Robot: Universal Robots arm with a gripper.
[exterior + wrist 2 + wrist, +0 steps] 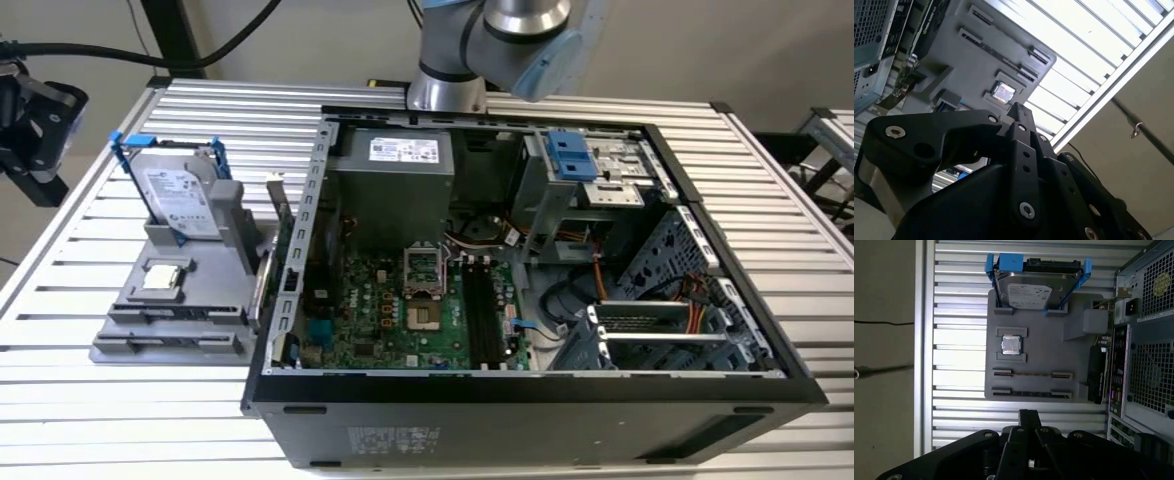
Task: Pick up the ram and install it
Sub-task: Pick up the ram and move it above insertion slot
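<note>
Grey plastic holds the spare parts: a slotted tray [1044, 355] sits on the slatted aluminium tabletop [954, 355], just beside an open desktop computer case [534, 400] with its green motherboard [354, 320] exposed. The ram [1032, 374] stands on edge in the tray slot nearest the small square processor chip [1011, 345]. In the first wrist view it appears as a thin strip between two end holders, with a second slot [1032, 393] running just beside it. At the tray's opposite end, a silver hard drive [1029, 290] in a blue frame stands propped up. A dark card [1096, 375] is lodged along the side next to the case. The robot arm's black claw [1027, 415] hangs above the tray's slotted end, apart from the ram, its fingers drawn together with nothing between them. In the second wrist view the claw's tip [1021, 110] shows with the processor chip [1004, 92] beyond it. Long black memory sockets [483, 310] run across the motherboard inside the case.
</note>
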